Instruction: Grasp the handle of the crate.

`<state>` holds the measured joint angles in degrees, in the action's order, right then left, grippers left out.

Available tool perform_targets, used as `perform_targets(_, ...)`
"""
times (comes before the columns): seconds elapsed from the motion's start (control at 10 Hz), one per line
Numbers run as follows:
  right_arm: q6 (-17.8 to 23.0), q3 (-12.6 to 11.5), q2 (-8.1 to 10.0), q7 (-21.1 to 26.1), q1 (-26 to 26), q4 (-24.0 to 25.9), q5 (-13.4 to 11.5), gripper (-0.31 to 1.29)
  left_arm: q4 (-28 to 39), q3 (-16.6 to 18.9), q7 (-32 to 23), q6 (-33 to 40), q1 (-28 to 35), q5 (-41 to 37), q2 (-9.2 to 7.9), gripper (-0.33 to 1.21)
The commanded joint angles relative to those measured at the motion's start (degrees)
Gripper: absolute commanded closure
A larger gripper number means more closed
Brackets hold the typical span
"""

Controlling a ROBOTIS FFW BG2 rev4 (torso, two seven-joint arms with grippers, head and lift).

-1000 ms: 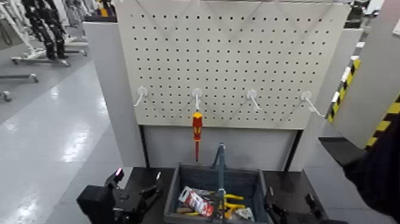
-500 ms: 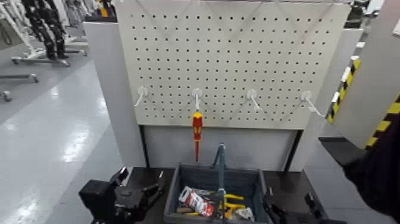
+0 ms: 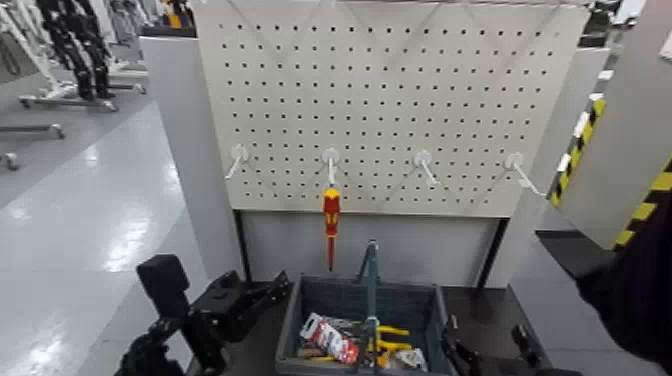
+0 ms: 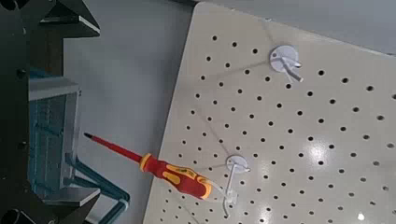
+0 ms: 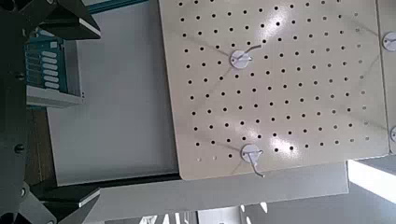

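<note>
The dark blue-grey crate (image 3: 400,300) sits on the dark table at the bottom centre of the head view. Its thin arched handle (image 3: 371,275) stands upright over the middle. My left gripper (image 3: 272,292) is open, raised just left of the crate's far-left corner, apart from the handle. In the left wrist view the gripper (image 4: 89,107) frames the crate's rim (image 4: 51,126) and part of the handle (image 4: 105,185). My right gripper (image 3: 488,352) is open, low at the crate's right side; its wrist view (image 5: 93,112) shows the crate (image 5: 51,70).
A white pegboard (image 3: 400,100) with several hooks stands behind the crate. A red-and-yellow screwdriver (image 3: 331,215) hangs from one hook, also in the left wrist view (image 4: 173,175). Tools and a red-and-white packet (image 3: 330,337) lie in the crate. A dark sleeve (image 3: 640,280) shows at right.
My left arm has swung towards the crate, bringing its gripper beside the crate's left rim. The right gripper and the crate have not moved.
</note>
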<state>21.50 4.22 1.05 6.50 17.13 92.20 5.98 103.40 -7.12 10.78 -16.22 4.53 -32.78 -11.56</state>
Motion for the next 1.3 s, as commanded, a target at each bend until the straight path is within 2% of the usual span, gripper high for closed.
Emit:
perform_targets(0.1,-0.06,0.18,-0.08,0.0,-0.08,0.0,0.0,0.13,-3.12,-0.97,2.31,-9.36,-5.76,-12.66,-2.33,0.11)
perform_targets(0.6,-0.23,0.35,-0.08,0.0,-0.16,0.0,0.0,0.13,-11.73,-3.87,4.6,-23.34,-15.16,-31.38,-4.17,0.11)
perform_targets(0.8,-0.23,0.53,-0.08,0.0,-0.25,-0.09,0.09,0.13,-17.09,-6.07,6.27,-27.55,-19.2,-38.58,-4.79,0.11)
perform_targets(1.1,-0.23,0.7,-0.08,0.0,-0.43,-0.17,0.18,0.13,-25.71,-10.9,11.89,-31.86,-26.24,-43.51,-5.49,0.11)
perform_targets(1.3,-0.23,0.88,-0.08,0.0,-0.6,-0.26,0.35,0.13,-30.54,-12.92,13.91,-33.44,-29.84,-45.18,-5.4,0.11)
